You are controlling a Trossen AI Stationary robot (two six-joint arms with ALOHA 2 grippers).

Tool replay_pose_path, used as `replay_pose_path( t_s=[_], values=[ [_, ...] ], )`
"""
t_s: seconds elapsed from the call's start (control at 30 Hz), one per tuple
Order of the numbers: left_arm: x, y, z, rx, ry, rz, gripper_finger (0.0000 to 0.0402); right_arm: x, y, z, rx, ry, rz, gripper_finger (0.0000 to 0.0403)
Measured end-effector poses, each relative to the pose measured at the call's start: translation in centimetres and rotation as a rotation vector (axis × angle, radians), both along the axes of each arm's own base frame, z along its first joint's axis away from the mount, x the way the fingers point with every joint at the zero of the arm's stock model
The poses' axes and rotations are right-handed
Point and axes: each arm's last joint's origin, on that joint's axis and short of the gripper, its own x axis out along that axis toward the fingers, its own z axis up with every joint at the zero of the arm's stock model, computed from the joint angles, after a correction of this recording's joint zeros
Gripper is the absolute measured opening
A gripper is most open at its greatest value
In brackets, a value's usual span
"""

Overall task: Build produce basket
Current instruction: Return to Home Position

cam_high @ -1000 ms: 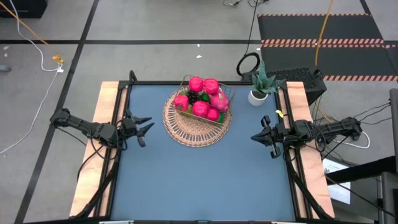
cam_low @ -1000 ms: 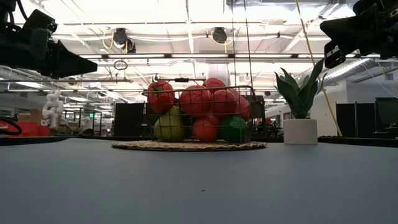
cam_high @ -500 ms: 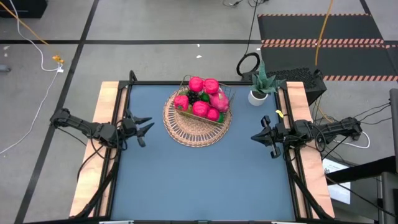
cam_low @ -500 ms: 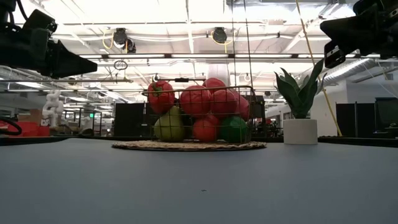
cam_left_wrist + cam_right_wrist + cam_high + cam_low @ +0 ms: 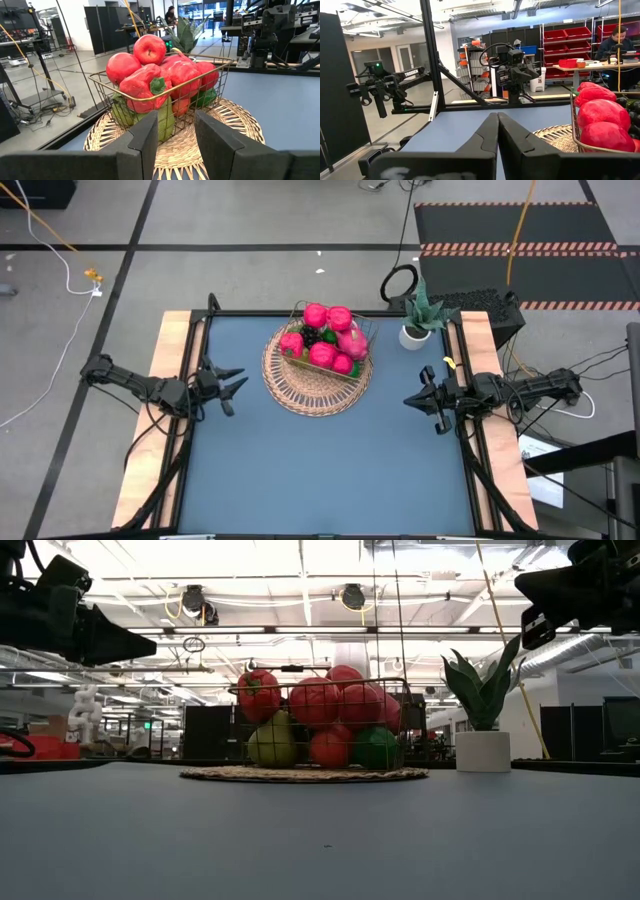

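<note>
Dark left gripper [image 5: 236, 388] fingers stand apart, empty; right gripper [image 5: 408, 400] fingers pressed together, empty, both apart from basket [image 5: 300, 396].

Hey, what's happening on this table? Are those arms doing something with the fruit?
Nothing is being handled right now. The toy produce is piled in the basket toward the far side of the table, next to a potted plant. The left gripper hangs open at the left edge, holding nothing; the right gripper is shut and empty at the right edge. No fruit lies loose, so the basket looks finished.
</note>
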Motion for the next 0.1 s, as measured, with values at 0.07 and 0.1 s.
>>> replay_pose_path(
  t_s=[0.07,0.1],
  values=[
    [0.0,0.0,0.0,0.0,0.0,0.0,0.0131,0.0,0.0,0.0,0.0,0.0,0.0,0.0],
    [0.0,0.0,0.0,0.0,0.0,0.0,0.0131,0.0,0.0,0.0,0.0,0.0,0.0,0.0]
  ],
)
